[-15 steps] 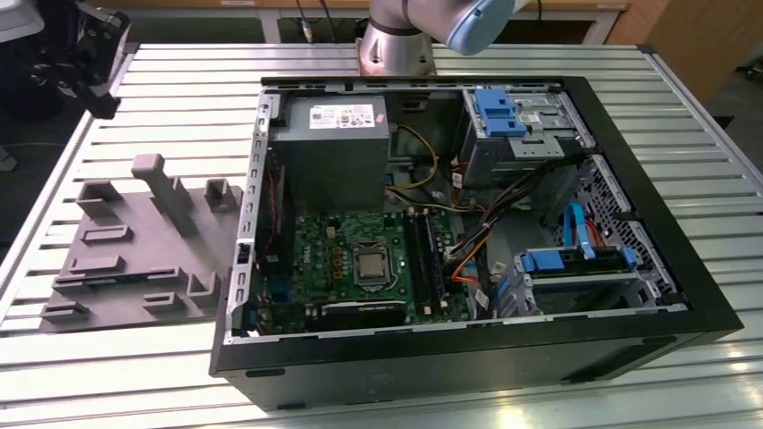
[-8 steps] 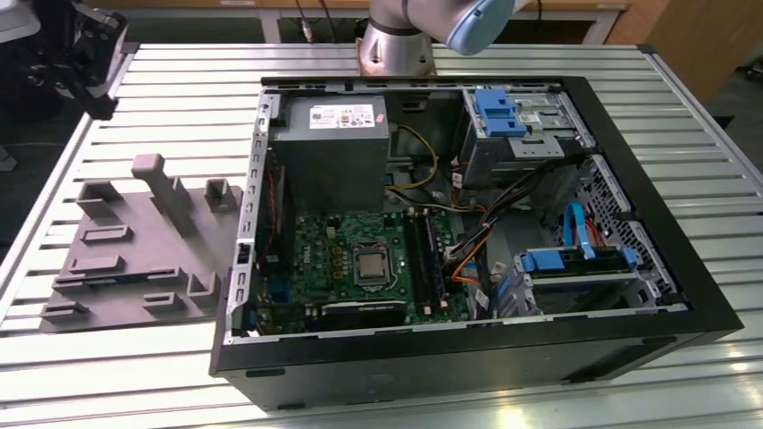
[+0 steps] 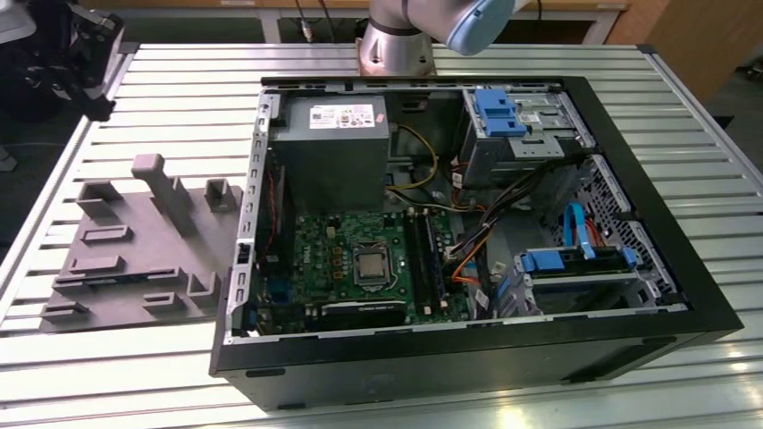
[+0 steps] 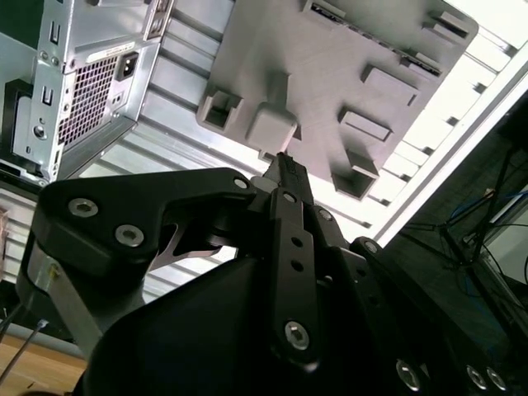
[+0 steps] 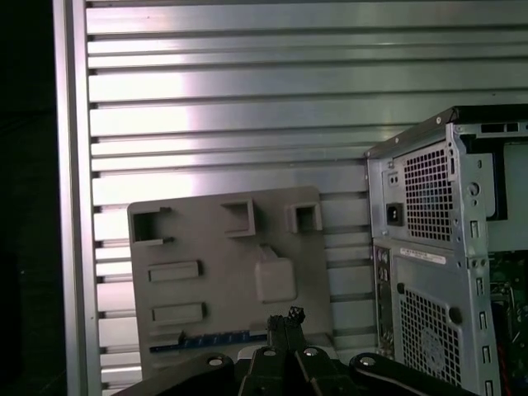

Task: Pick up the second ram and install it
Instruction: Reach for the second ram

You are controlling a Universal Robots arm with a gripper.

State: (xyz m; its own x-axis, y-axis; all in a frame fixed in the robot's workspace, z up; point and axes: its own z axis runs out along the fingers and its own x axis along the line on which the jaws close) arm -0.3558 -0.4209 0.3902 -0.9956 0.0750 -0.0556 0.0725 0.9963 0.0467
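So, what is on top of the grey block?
The grey block carries upright posts and a thin dark stick, apparently the second ram, along one edge. The gripper covers part of that edge.

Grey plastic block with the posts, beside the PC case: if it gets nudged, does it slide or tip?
Likely slides: the grey block rests on the smooth slatted metal table with no clamps visible. Tipping seems unlikely, since it is low and wide. Probably light and stiff, being moulded plastic; a push high on a post might rock it.
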